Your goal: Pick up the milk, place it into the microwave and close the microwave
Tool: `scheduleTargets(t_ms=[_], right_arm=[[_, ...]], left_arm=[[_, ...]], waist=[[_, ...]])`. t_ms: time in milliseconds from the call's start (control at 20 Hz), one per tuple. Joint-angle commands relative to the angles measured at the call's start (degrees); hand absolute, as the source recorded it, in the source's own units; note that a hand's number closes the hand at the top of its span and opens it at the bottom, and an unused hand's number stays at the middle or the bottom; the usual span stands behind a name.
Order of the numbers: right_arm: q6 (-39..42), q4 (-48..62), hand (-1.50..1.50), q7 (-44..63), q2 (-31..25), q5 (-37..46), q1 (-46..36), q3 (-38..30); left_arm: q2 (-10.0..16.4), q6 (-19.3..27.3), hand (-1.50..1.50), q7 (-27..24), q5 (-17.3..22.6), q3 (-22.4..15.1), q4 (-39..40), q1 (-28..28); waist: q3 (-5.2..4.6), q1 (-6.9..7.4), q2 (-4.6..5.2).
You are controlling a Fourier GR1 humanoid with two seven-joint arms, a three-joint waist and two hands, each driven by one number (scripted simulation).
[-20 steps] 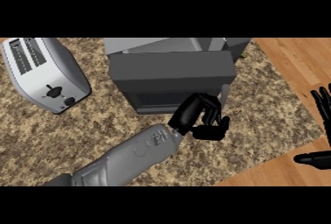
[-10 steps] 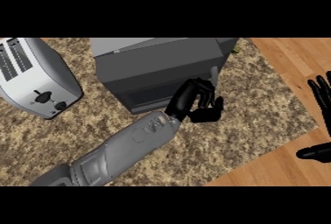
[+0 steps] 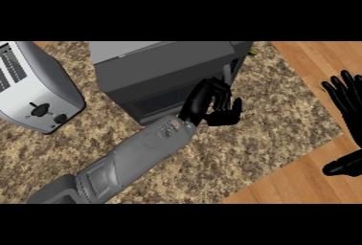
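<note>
The dark grey microwave (image 3: 163, 67) fills the upper middle of the frame on the speckled tabletop (image 3: 272, 127); no writing on it can be read. The left robot hand (image 3: 214, 104) lies against its lower right corner, fingers curled and grasping nothing. The milk cannot be made out. A silver toaster (image 3: 39, 91) stands at upper left. The right robot hand (image 3: 349, 98) rests released at the right edge, fingers up.

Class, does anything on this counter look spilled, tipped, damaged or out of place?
Nothing looks spilled, tipped or damaged. The toaster and microwave sit upright, the left hand at the microwave's front. Only oddity: no milk in view.
</note>
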Motion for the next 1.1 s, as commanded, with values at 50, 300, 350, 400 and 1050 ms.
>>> scheduleTargets(t_ms=[50, 300, 350, 400, 1050], right_arm=[[6.6, -3.8, 1.5, -1.1, -2.3, 1.5, -2.3, 3.4], [9.8, -9.5, 1.5, -0.7, -3.2, 2.2, -4.0, 7.1], [9.9, -10.0, 1.5, -0.2, -3.9, 2.2, -4.0, 7.2], [9.9, -10.8, 1.5, 0.2, -3.4, 1.9, -4.1, 7.9], [9.2, -19.2, 1.5, 4.0, -3.6, 0.0, -3.3, 12.2]], left_arm=[[-2.0, 0.1, 1.5, -0.7, 0.9, 0.4, 0.6, -5.0], [-2.0, 0.1, 1.5, -0.7, 2.1, 0.3, 1.5, -5.7], [-2.0, 0.4, 1.5, -0.9, 2.2, -0.1, 1.7, -5.5], [-2.0, 0.8, 1.5, -1.2, 2.6, 0.3, 1.9, -5.4], [-2.0, 3.5, 1.5, -2.1, 4.9, 0.1, 3.9, -6.3]], waist=[[-0.08, -0.82, -0.43], [0.02, -1.37, -0.69], [0.04, -2.04, -0.55], [0.02, -1.89, -0.47], [0.17, -4.89, -0.41]])
